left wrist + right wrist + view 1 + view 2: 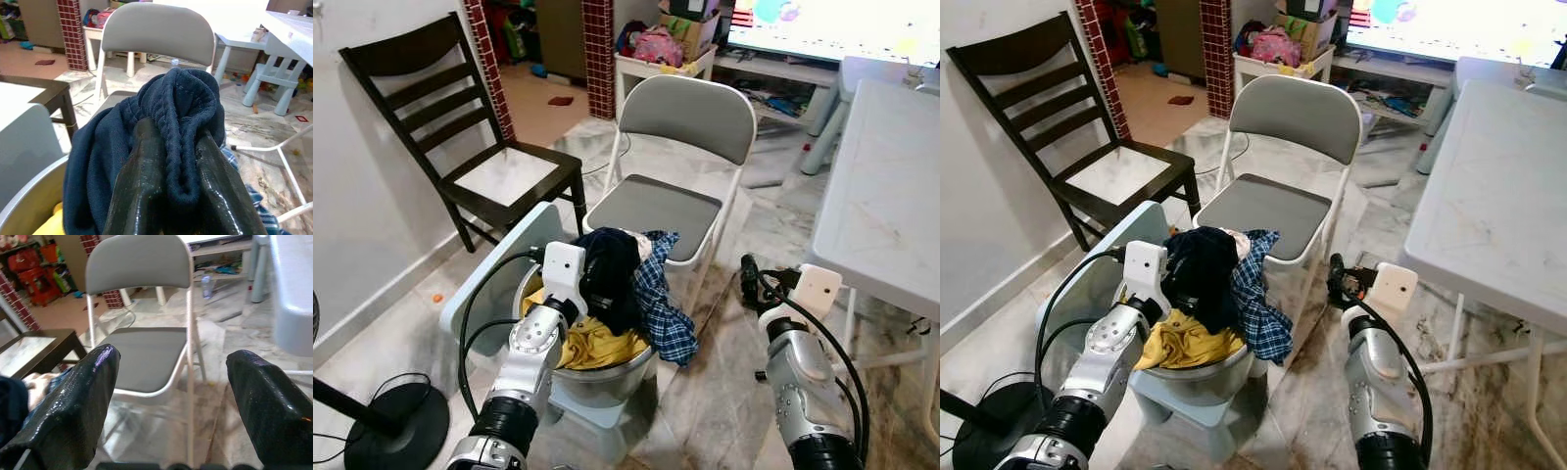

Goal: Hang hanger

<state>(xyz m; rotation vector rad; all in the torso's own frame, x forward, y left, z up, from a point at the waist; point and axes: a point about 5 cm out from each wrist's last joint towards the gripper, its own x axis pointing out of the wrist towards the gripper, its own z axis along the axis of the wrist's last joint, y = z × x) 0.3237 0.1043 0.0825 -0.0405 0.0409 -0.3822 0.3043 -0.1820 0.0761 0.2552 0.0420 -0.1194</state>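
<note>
- The left arm (524, 377) rises from the lower left of the head view, bent at the elbow, its forearm angled up and inward toward the middle of the frame.
- The left pincer (178, 196) is clenched on a fold of a dark navy garment (607, 274); in the left wrist view the ribbed hem is bunched between its two fingers (142, 176).
- That garment sits lifted at the centre of the head view, humped upward, and its loose cloth hangs down into a metal basin (607, 377).
- The basin sits low in the centre of the frame on a pale blue stool (484, 284), holding a yellow cloth (592, 343) and a blue checked shirt (661, 313) that drapes over the rim on the right.
- The right arm (798, 392) comes up from the lower right, forearm nearly upright.
- The right pincer (171, 396) is released, its fingers (73, 406) spread wide with nothing between them, aimed at the seat of the grey folding chair (680, 147).
- The folding chair stands just behind the basin in the upper centre, facing the robot.
- A dark wooden chair (440, 127) stands in the upper left against the wall.
- A white surface (886, 196) fills the right edge of the frame.
- A black fan base (396, 426) sits in the lower left corner on the marble floor (705, 392).
- I cannot make out a hanger in any of these views.
</note>
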